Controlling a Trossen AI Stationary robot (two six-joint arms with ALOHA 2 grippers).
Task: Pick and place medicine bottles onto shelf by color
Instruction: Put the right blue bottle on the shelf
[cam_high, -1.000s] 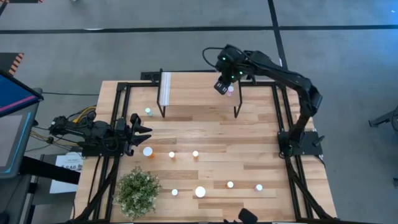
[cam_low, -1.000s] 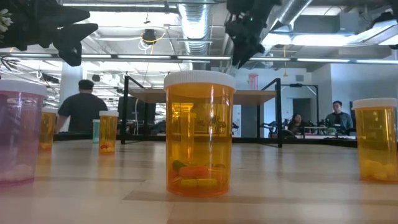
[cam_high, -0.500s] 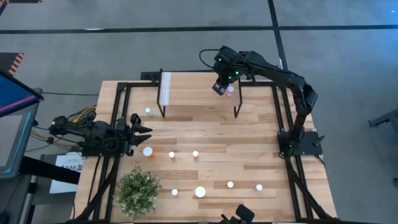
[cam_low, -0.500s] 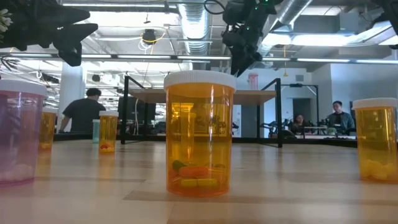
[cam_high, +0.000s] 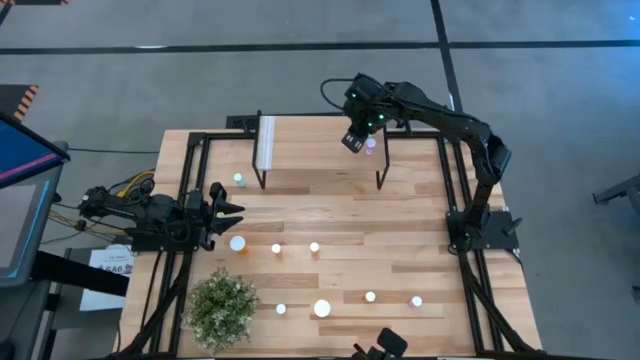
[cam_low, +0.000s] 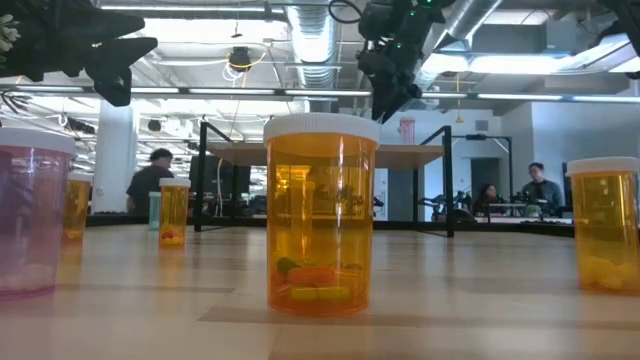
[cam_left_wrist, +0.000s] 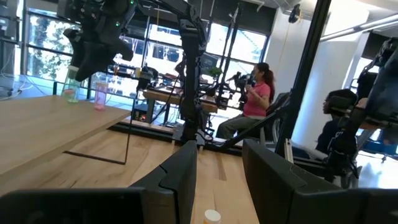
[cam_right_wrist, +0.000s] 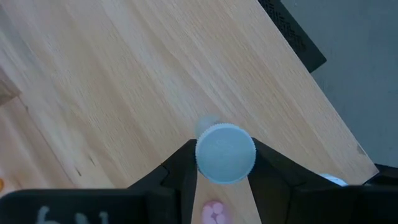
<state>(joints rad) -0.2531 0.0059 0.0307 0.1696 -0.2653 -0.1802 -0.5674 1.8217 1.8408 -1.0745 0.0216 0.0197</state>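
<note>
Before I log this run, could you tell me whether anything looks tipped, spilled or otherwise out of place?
Nothing stands out. The bottles on the table stand upright with caps on, including the big orange bottle. The right gripper hangs over the shelf with a teal bottle between its fingers.

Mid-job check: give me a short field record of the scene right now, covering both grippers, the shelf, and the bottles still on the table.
right gripper: above the shelf's right end, a white-capped teal bottle between its fingers
left gripper: waiting at the table's left edge, holding nothing, fingers apart
shelf: white strip at its left end
table: about eight white-capped bottles left standing, one teal bottle by the shelf's left leg
plant: front left corner
people: several in the room beyond the table
</note>
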